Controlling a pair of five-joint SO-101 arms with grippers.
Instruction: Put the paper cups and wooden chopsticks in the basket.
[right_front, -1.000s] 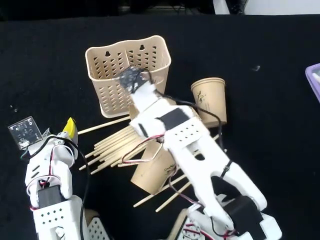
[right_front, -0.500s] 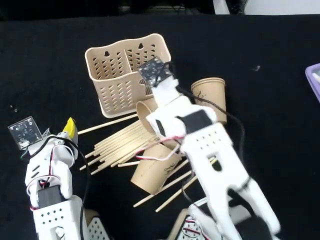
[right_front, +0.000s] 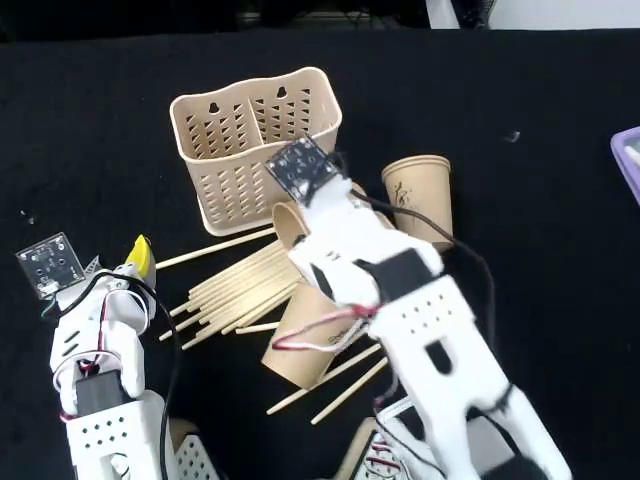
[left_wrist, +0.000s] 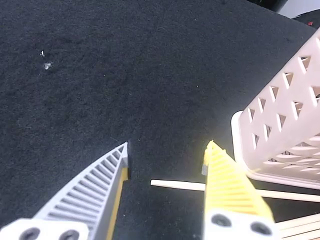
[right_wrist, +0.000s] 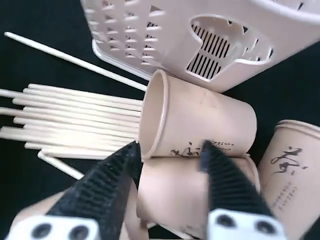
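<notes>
The beige slotted basket (right_front: 255, 140) stands upright at the back of the black table. One paper cup (right_wrist: 200, 125) lies on its side right against the basket's (right_wrist: 200, 30) foot, side by side with a second lying cup (right_wrist: 190, 195). My right gripper (right_wrist: 170, 150) hovers open just above that first cup, one black finger on each side of it. A third cup (right_front: 420, 195) stands upright to the right. Wooden chopsticks (right_front: 235, 290) lie fanned out left of the cups. My left gripper (left_wrist: 167, 150) is open and empty, low over the table beside one chopstick (left_wrist: 175, 185).
A large cup (right_front: 300, 350) lies on its side in front of the pile, with loose chopsticks (right_front: 330, 385) under it. A purple object (right_front: 628, 150) sits at the right edge. The left arm's yellow finger (right_front: 140, 256) points toward the chopstick ends.
My right arm has swung from the basket's front wall to the right and then drawn back, and is now over the lying cup. The left arm has kept still.
</notes>
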